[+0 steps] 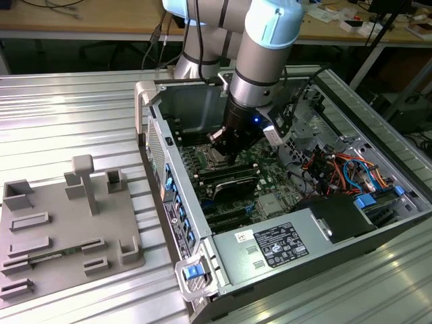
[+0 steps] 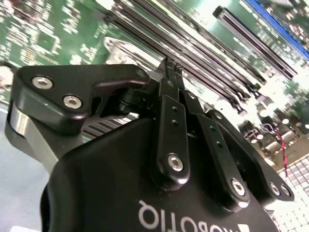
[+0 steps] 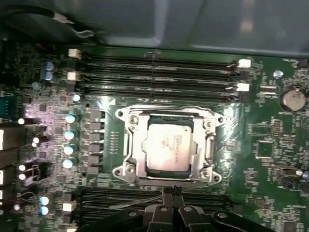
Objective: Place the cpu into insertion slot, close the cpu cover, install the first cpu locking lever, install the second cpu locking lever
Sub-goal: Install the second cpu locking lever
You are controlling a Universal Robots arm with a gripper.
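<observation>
My gripper (image 3: 171, 193) hangs inside the open computer case (image 1: 378, 229), low over the green motherboard (image 3: 270, 140), and my fingertips (image 2: 166, 65) are pressed together with nothing between them. In the first wrist view they sit just beside the edge of the insertion slot (image 3: 212, 147), over the nearest of the long black memory slots (image 3: 145, 195) that run along that side. The cpu (image 3: 169, 147) lies flat in the insertion slot, its silver top facing up, near the middle of the motherboard. The cpu cover (image 3: 136, 154) is folded down around it, its silver frame lying along the chip's edges so the chip shows through the central window. A thin wire locking lever (image 3: 159, 107) runs along the far side of the slot, next to a second bank of memory slots (image 3: 154, 72); I cannot tell whether it is latched. In the exterior view my arm (image 1: 260, 67) comes down into the case from above, toward the case's far wall. The case rests on a ribbed metal tabletop (image 1: 67, 115), and a grey fixture tray (image 1: 61, 233) lies on it near the edge on the exterior view's left, well apart from the case.
</observation>
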